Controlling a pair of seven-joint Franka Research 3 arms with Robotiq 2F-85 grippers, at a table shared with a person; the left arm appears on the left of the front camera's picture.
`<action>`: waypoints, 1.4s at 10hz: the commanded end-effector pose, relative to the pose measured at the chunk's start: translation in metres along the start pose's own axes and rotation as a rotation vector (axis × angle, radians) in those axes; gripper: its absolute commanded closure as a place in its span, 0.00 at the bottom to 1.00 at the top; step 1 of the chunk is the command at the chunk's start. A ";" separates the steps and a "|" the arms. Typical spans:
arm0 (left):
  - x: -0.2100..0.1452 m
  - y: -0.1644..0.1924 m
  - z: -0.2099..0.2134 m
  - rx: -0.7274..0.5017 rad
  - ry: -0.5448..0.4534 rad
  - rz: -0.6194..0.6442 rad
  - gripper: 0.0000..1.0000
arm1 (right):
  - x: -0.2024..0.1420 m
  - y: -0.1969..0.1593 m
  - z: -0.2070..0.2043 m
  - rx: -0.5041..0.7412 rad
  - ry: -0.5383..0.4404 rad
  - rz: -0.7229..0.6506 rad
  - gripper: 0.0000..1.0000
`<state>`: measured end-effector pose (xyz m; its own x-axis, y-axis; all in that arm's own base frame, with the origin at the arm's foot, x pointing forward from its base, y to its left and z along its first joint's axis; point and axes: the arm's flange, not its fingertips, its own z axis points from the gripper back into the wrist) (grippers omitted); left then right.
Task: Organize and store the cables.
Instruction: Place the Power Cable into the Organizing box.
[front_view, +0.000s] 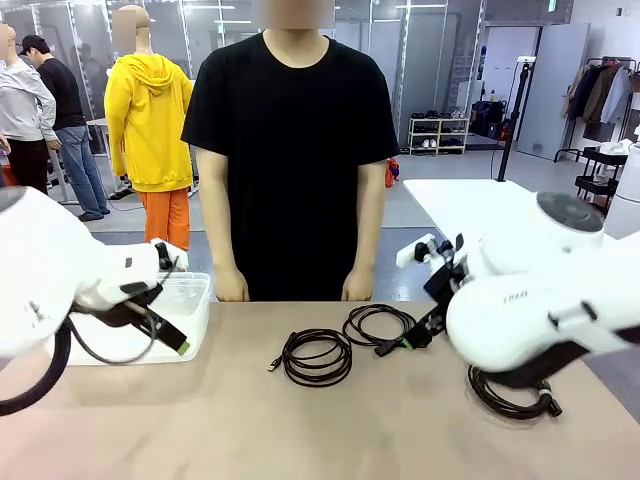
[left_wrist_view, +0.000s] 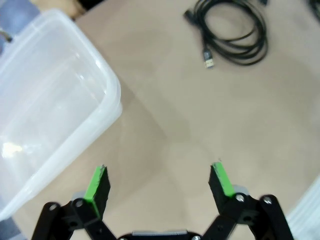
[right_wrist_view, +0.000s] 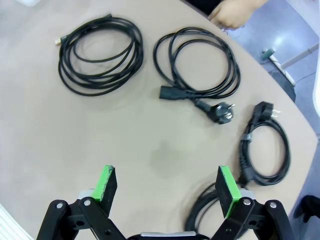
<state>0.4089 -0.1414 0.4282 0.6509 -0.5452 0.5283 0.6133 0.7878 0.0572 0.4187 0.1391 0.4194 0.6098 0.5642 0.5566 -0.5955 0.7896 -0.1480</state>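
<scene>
Several black cables lie coiled on the tan table. A thin cable coil (front_view: 317, 357) (right_wrist_view: 100, 55) (left_wrist_view: 235, 30) with a small plug end lies mid-table. A power cable coil (front_view: 378, 323) (right_wrist_view: 197, 65) sits just beyond it. Further right lie another plug-ended coil (right_wrist_view: 267, 145) and a coil (front_view: 510, 395) (right_wrist_view: 205, 210) under my right arm. My right gripper (front_view: 412, 338) (right_wrist_view: 166, 185) hovers open above bare table, near the power cable. My left gripper (front_view: 172, 335) (left_wrist_view: 160, 182) hangs open beside a clear plastic container (front_view: 190, 300) (left_wrist_view: 45, 115), nothing between its fingers.
A person in a black shirt stands at the far edge, hands (front_view: 232, 290) (right_wrist_view: 232, 12) resting at the table's rim. The container is empty and stands at the table's left. Bare table (front_view: 300, 430) stretches along the front.
</scene>
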 end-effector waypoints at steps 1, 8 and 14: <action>-0.004 0.037 0.046 -0.110 0.025 -0.053 0.00 | -0.004 -0.038 0.033 0.070 -0.012 0.089 0.00; -0.110 0.138 0.162 -0.095 -0.211 -0.058 0.00 | -0.145 -0.190 0.147 0.291 -0.152 0.084 0.00; -0.157 0.152 0.185 -0.003 -0.228 0.053 0.00 | -0.211 -0.221 0.147 0.286 -0.151 -0.052 0.00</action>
<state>0.3351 0.1230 0.5229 0.5777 -0.4368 0.6896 0.5958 0.8031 0.0096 0.3431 -0.1885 0.4523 0.5880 0.4574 0.6671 -0.6875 0.7172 0.1142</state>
